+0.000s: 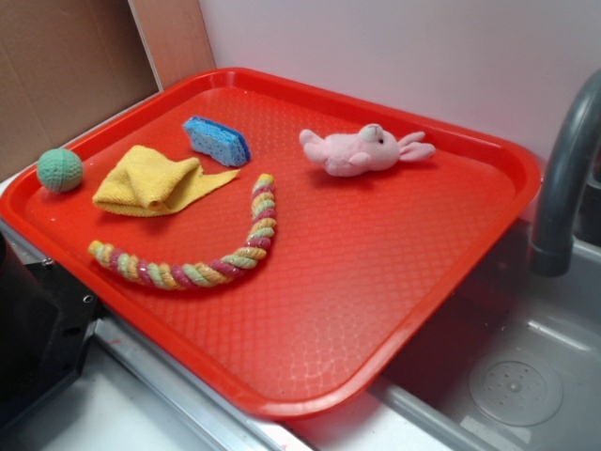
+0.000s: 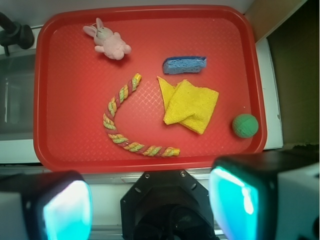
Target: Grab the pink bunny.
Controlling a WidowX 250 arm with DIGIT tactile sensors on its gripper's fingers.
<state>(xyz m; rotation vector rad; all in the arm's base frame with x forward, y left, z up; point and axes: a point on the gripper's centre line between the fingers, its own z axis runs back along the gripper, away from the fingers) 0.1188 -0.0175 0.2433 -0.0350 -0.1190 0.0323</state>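
The pink bunny lies on its side near the far edge of the red tray, ears pointing toward the faucet side. In the wrist view my gripper is high above the tray's near edge, far from the bunny. Its two fingers, one of them at the lower left with a cyan-lit pad, stand wide apart with nothing between them. The gripper does not show in the exterior view.
On the tray also lie a blue sponge, a yellow cloth, a green ball and a twisted rope toy. A grey faucet and sink are on the bunny's side.
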